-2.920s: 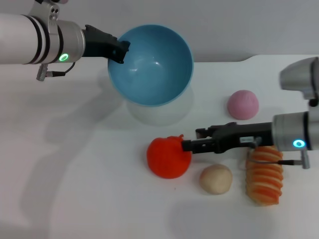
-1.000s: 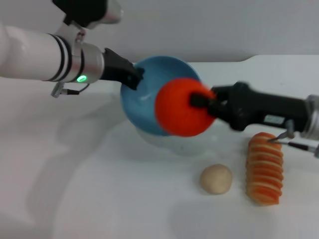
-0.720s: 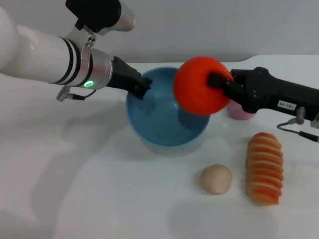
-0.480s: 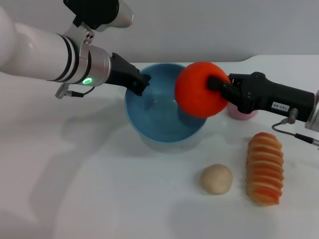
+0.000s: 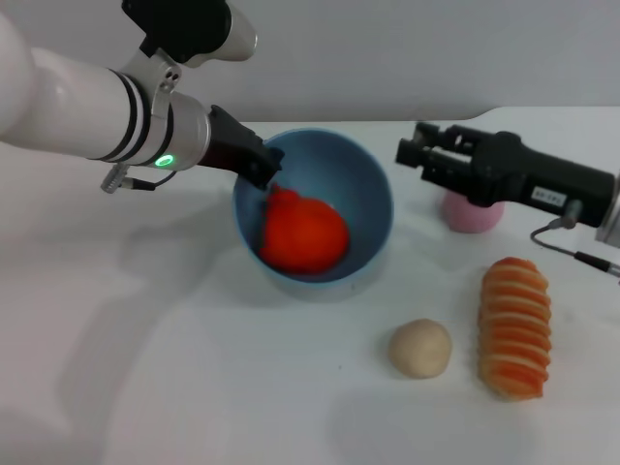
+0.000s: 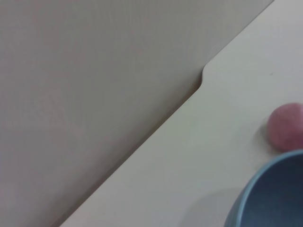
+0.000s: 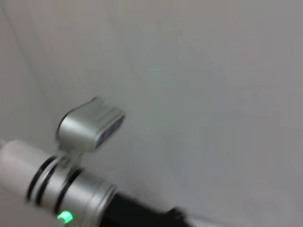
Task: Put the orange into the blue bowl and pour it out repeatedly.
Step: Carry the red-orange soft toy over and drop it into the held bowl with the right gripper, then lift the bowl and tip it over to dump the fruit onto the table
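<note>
A flat white table (image 5: pixel 194 387) is spread across the head view, and a pale wall is seen behind it. The white, silver-banded left arm is reached in from the left, and its black left gripper (image 5: pixel 262 172) is clamped on the far-left rim of the round, smooth light-blue bowl (image 5: pixel 373 199), which is tilted slightly. The bright red-orange, lumpy toy orange (image 5: pixel 302 234) is lodged inside the bowl, against its left inner wall, just beside the gripper's tip. The black right gripper (image 5: pixel 415 155) is held to the right of the bowl, apart from its rim, with its fingers spread and nothing held between them. A striped orange-and-cream bread-like roll (image 5: pixel 514 327) is laid on the table near the right edge. A pink ball (image 5: pixel 471 215) is partly hidden behind the right gripper's body, and a beige ball (image 5: pixel 420 349) is set just left of the roll. In the left wrist view, only part of the bowl's rim (image 6: pixel 255 194) and the pink ball (image 6: pixel 286 126) are shown.
</note>
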Tool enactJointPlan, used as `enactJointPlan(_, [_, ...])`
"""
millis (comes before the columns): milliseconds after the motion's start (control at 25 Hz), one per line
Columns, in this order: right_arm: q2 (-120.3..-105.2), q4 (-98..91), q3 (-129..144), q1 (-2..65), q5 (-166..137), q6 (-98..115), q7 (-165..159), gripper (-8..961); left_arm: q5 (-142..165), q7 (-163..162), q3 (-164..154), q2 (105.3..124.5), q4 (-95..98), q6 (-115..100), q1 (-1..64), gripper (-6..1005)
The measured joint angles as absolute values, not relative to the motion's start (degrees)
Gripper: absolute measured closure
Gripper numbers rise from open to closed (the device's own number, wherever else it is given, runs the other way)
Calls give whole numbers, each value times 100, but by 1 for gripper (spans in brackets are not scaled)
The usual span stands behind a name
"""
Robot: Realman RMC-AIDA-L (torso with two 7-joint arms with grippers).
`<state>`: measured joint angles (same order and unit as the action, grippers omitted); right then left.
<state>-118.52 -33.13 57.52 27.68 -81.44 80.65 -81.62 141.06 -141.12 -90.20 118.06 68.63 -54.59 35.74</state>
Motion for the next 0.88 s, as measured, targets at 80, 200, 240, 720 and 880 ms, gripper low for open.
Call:
enactJointPlan(80, [-11847, -3360, 5260, 2615, -8135, 8099, -8102, 616, 14130, -14112, -9009, 11806, 6864, -5420, 3566, 998])
enactJointPlan(200, [-11806, -3438, 4958, 2457, -8150, 8146, -8067, 519, 14187, -14076, -9024, 11805, 6882, -5353, 3576, 998])
enactJointPlan(240, [-11778, -3492, 4840, 2362, -8160, 8161, -8054, 498, 14234, -14065, -9033, 11805, 6894, -5337, 3591, 998])
enactJointPlan(720, [-11824, -3101, 3357, 1428, -8183, 8441, -7620, 275, 15713, -13953, -10482, 11821, 7858, -3662, 3297, 999])
enactJointPlan(880, [-11822, -2690, 2926, 1356, -8169, 8470, -7311, 203, 16505, -13661, -11347, 11828, 8187, -2636, 2842, 999])
